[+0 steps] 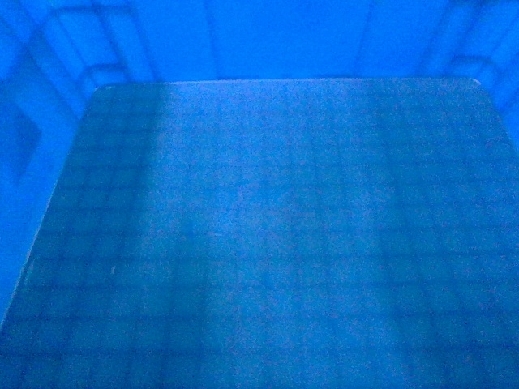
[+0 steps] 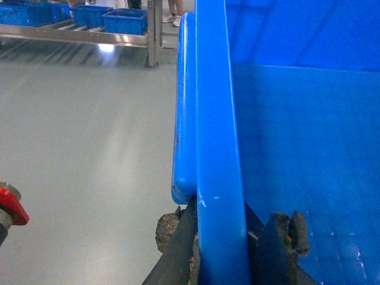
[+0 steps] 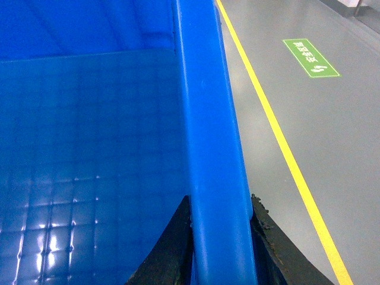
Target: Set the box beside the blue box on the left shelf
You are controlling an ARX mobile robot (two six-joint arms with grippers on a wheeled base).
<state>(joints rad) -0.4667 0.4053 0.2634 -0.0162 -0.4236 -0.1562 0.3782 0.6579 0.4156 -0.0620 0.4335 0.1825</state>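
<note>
Box location: we find the box point(image 1: 276, 235) filling the whole head view, its gridded floor straight below the camera; it seems carried between both arms, off the floor point(image 2: 89, 130).
Left fingers: the left gripper point(image 2: 221, 249) pinches the box's side rim, one dark finger on each face of the wall.
Right fingers: the right gripper point(image 3: 218, 243) grips the opposite rim the same way.
Handling: we judge it stiff, hollow and light, but bulky; the smooth plastic rim could slip or twist in a narrow pinch, so both holds must stay level.
Shelf: at 11 o'clock in the left wrist view, a metal rack point(image 2: 77, 37) carries blue crates point(image 2: 124, 21).
Hidden: the head view sees nothing beyond the box; fingertips, the outer walls and any free shelf slot are cut off.
</note>
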